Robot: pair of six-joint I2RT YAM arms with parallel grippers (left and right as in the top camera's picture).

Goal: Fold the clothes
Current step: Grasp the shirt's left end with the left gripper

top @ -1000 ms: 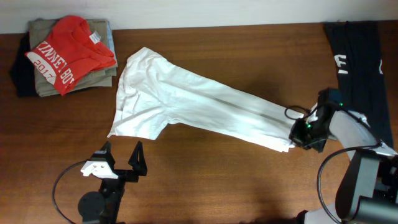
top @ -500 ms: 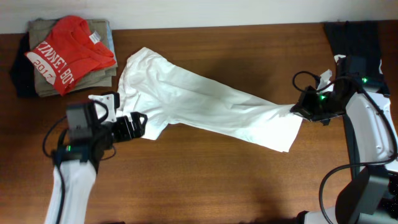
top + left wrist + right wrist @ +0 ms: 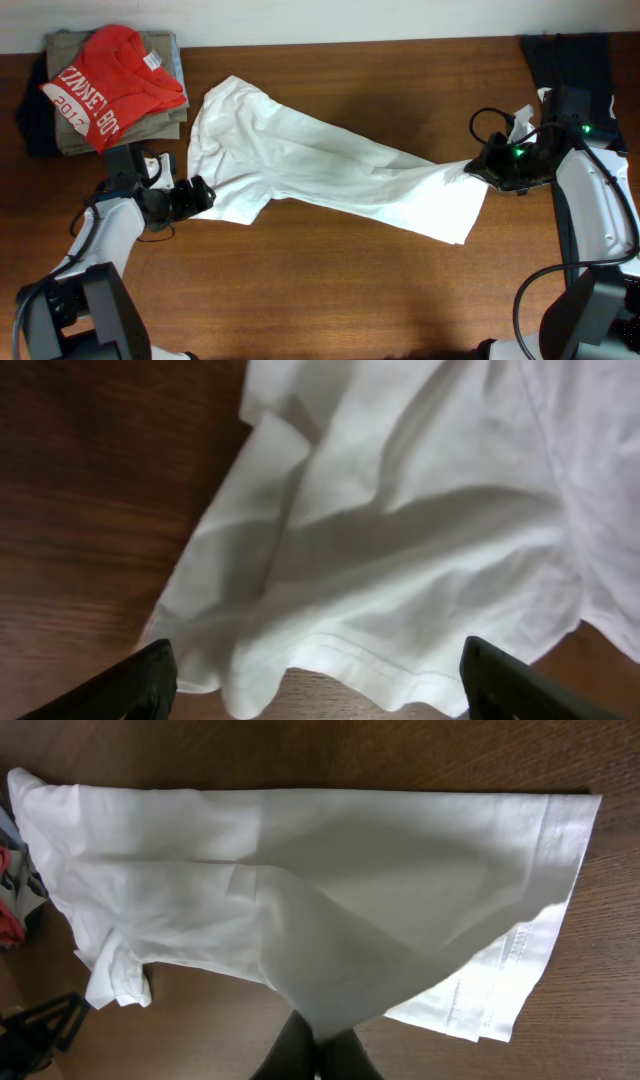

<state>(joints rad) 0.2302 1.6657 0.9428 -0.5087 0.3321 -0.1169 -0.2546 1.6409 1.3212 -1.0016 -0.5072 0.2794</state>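
Shirt spread between the arms, gripped at one end only.
The right jaws were closed on a raised fold of the shirt (image 3: 330, 170), apparently to draw it flat across the table (image 3: 340, 290). The left jaws stood wide, with the sleeve hem (image 3: 330, 660) between them ungripped, judged set to take it. A folded pile (image 3: 105, 90) lay beyond the left jaws.

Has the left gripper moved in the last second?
Yes. The left gripper went from the table's near edge up to the white shirt's sleeve, nearer the folded pile.
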